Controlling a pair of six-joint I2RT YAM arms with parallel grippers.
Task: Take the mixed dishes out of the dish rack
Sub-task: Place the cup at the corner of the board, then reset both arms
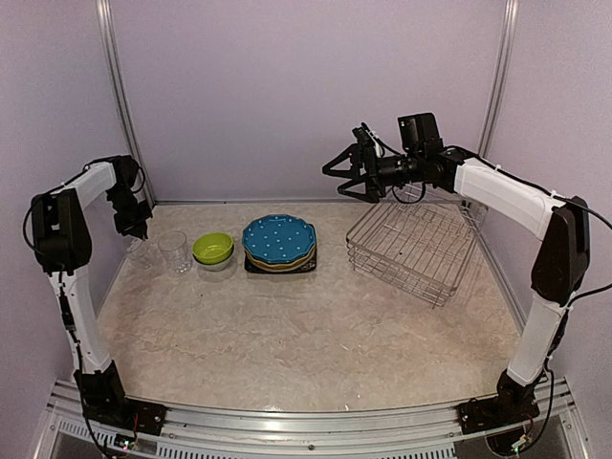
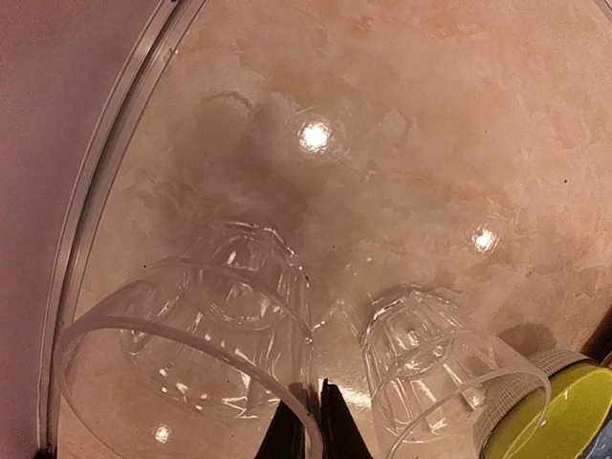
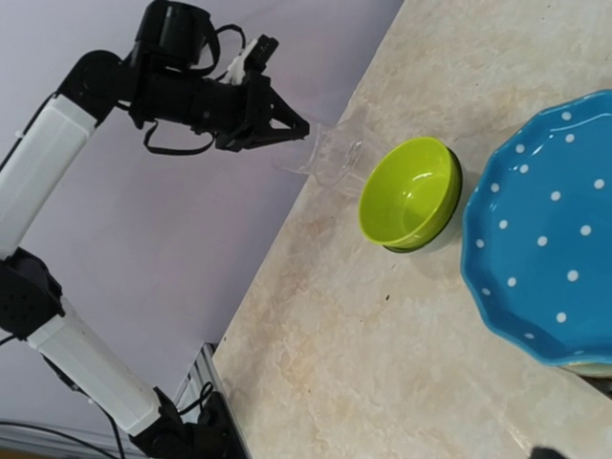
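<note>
**Left gripper** (image 2: 318,426): fingers drawn together, pinching the rim of a clear faceted glass (image 2: 191,325). The glass stands mouth-up at the far left of the beige marbled tabletop (image 1: 287,335). Just beside it stands a second clear glass (image 2: 430,368). Next come a lime-green bowl (image 1: 212,247) nested in a pale grey-green bowl (image 1: 214,265), then a blue white-dotted plate (image 1: 278,237) topping a stack of plates.

**Right gripper** (image 1: 338,180): fingers spread wide, holding nothing, raised above the table near the left corner of the silver wire-mesh dish rack (image 1: 394,273). The rack sits at the right, well apart from the dishes.
</note>
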